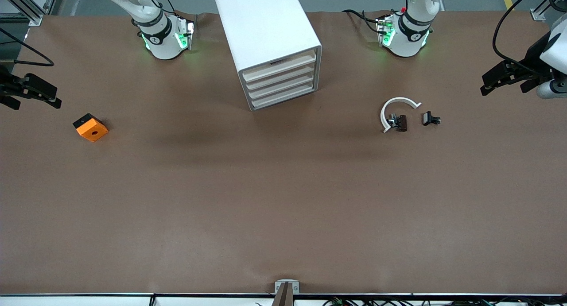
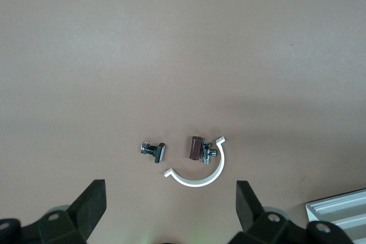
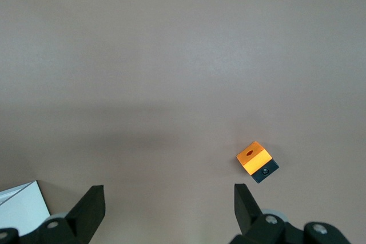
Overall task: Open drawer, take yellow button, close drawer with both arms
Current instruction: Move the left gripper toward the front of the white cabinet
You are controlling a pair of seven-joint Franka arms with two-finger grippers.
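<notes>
Four drawers (image 1: 281, 82) are being kept shut; light, stiff fronts, probably best pulled at the lip. Both jaws are being held apart.

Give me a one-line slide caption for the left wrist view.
Open left end effector hovers over brown table, above white plastic arc and two small black clips.

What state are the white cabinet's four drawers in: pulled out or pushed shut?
Shut. In the front view all four drawers sit flush in the cabinet, none sticking out.
</notes>
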